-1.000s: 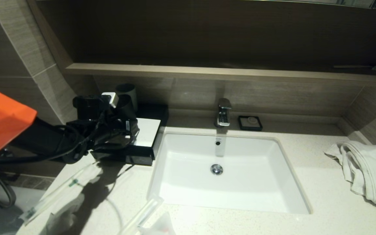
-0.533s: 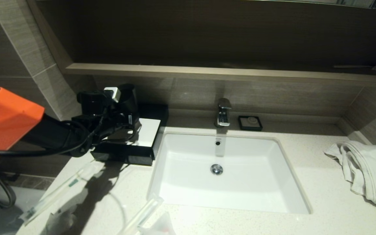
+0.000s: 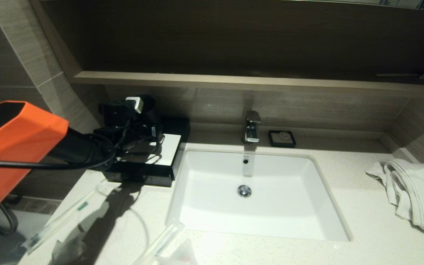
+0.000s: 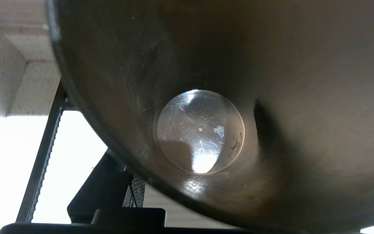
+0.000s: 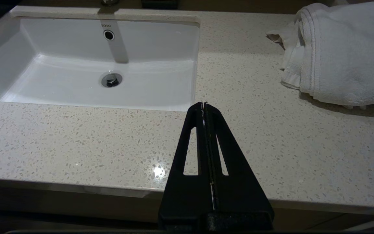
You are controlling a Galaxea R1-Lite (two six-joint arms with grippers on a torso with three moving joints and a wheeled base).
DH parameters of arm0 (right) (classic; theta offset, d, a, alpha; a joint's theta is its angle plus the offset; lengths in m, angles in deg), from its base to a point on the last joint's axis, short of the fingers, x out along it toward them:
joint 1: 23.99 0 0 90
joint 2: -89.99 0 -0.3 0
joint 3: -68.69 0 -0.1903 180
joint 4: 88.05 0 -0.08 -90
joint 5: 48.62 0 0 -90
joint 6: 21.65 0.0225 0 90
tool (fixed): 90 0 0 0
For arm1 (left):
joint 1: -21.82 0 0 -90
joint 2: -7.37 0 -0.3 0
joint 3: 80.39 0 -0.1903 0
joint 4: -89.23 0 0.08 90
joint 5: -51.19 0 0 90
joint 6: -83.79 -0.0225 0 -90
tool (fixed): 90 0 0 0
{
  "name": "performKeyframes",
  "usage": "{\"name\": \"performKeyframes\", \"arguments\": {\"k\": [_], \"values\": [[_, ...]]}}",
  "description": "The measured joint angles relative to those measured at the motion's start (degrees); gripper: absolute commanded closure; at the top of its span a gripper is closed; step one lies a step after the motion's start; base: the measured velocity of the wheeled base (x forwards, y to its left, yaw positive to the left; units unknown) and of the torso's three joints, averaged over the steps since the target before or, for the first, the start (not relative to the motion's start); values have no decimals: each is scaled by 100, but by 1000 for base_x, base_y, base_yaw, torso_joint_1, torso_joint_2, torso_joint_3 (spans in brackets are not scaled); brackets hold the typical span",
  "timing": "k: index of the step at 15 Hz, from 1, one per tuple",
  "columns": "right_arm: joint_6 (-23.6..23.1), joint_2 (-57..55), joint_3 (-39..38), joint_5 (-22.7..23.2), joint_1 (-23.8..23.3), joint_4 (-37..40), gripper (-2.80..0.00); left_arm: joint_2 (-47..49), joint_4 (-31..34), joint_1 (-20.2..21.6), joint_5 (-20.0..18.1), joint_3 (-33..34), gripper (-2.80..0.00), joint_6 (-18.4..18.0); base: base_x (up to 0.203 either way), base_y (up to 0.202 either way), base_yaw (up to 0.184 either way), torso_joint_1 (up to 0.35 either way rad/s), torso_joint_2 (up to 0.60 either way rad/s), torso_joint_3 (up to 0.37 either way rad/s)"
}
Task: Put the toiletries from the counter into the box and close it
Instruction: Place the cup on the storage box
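Broadly, the speckled worktop [image 3: 366,235] carries a white sink [image 3: 256,191] at its middle, with a tap [image 3: 251,127] and a small dark soap dish [image 3: 282,138] behind it. A crumpled white towel [image 3: 414,193] lies at the far right. Left of the sink stands the black box [image 3: 149,162], its pale top face showing; whether it is fully closed cannot be told. The left arm reaches over that box, and its pincer [image 3: 144,110] is at a dark cup [image 4: 226,97], whose round inside fills the left wrist view; this pincer is a little over half open. On the worktop's near left lie the wrapped toiletries: a long toothbrush packet [image 3: 59,222] and a clear tube-like packet [image 3: 160,241], both outside the box. The right pincer [image 5: 204,105] hovers over the worktop's front edge, right of the sink, fingers pressed together and holding nothing.
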Motion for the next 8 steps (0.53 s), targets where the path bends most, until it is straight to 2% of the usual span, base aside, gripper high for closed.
{"name": "performKeyframes", "arguments": {"k": [8], "values": [[3, 0, 0, -2, 0, 0, 0, 261, 178, -123, -2, -513, 0, 6, 0, 0, 0, 0, 0, 0]]}}
